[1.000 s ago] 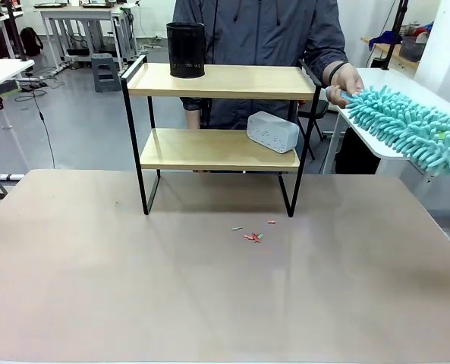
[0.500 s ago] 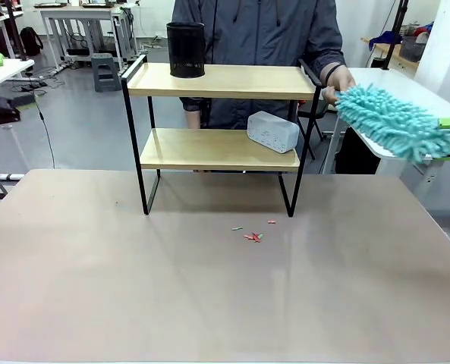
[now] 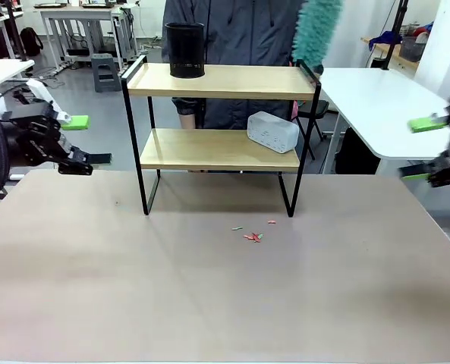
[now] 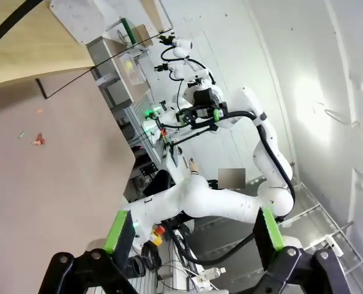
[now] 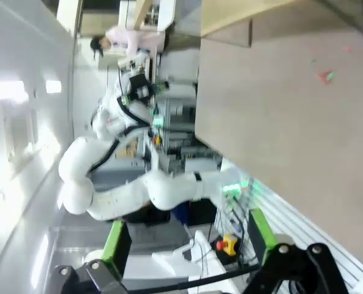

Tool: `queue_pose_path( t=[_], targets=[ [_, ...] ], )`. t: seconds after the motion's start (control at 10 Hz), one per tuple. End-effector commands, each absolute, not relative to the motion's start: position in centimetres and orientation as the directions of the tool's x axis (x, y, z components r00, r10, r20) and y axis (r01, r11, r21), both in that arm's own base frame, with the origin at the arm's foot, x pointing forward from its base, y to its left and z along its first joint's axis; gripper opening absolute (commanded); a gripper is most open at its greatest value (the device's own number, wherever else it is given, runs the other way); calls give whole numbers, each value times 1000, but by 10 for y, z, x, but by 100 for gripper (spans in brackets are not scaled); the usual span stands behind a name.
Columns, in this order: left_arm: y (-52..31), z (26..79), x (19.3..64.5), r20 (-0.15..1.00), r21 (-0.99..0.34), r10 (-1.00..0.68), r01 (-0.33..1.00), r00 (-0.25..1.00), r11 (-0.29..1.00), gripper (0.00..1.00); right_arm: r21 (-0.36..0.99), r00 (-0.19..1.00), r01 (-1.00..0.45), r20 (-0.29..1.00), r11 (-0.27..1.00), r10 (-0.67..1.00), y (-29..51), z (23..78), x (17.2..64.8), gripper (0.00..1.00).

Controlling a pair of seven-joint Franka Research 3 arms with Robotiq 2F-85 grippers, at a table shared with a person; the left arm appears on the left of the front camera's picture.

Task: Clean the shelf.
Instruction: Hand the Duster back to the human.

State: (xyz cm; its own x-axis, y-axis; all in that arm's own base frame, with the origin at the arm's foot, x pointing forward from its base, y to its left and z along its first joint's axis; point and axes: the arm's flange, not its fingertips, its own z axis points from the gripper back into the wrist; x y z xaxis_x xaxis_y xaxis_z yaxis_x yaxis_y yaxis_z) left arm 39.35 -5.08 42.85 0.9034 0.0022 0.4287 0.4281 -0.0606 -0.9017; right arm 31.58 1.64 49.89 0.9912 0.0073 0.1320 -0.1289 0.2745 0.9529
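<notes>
Beyond the table's (image 3: 209, 303) far edge, the teal duster (image 3: 316, 30) is now being held upright by the person, above the right end of the shelf (image 3: 221, 82), having left the right gripper (image 3: 426, 150), whose fingers are standing apart, empty. The left gripper (image 3: 77, 140) is likewise being kept open. Dusting is judged passed to the person; the shelf is standing near the far edge. No legible writing is being shown.

Shelf (image 3: 221, 114) at far-mid counter (image 3: 209, 296). Cup (image 3: 186, 49) on top board, left end; box (image 3: 273, 131) on lower board, right. Scraps (image 3: 253, 236) on counter in front of shelf. Duster (image 3: 316, 29) above shelf's right end. Person behind.
</notes>
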Motion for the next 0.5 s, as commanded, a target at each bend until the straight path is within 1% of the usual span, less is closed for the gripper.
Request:
queue_pose_path(
  t=[0.0, 0.1, 0.4],
  targets=[
    [-46, 433, 396, 435, -897, 4, 434, 900, -82, 100, 974, 992, -118, 109, 193, 58, 77, 463, 325, 100],
    [-46, 433, 396, 435, -897, 4, 434, 900, -82, 100, 953, 991, -129, 132, 274, 7, 16, 499, 316, 100],
    [-46, 433, 396, 435, -897, 4, 434, 900, -82, 100, 953, 991, -129, 132, 274, 7, 16, 499, 316, 100]
  ],
)
